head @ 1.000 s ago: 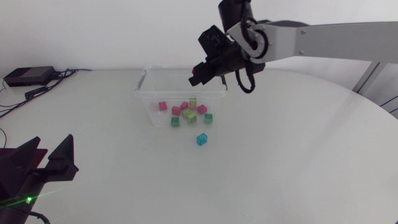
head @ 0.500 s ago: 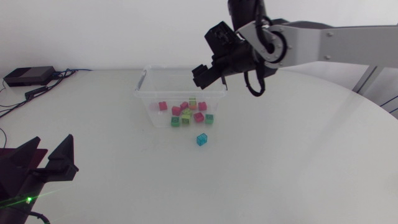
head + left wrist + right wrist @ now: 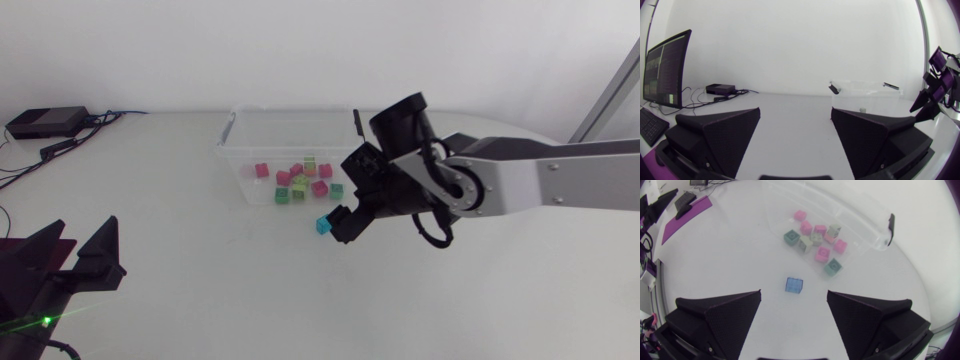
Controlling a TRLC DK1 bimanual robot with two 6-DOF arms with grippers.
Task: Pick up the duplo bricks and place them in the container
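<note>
Right gripper (image 3: 794,294) is hanging over the table with its wedge fingers spread wide and nothing in them. The blue brick (image 3: 794,285) is showing in the gap between them, down on the tabletop. It is not yet touched, as far as the wrist view tells.

The blue brick is sitting alone, studs up, just outside the front wall of the clear container (image 3: 860,236). The other bricks (image 3: 816,241), pink and green mostly, are already lying in a loose cluster inside it.

Left gripper (image 3: 795,110) is parked at the near left of the table, fingers wide apart and holding nothing.

Handling, as a judgement:
- You are dealing with a small, hard plastic block that is likely very light, with smooth sides.
- It will not crush, but it may skid or spin on this slick table if one finger arrives first.
- You are better off taking it across two opposite flat side faces, below the studs.
- Square the fingers to those faces before closing.
</note>
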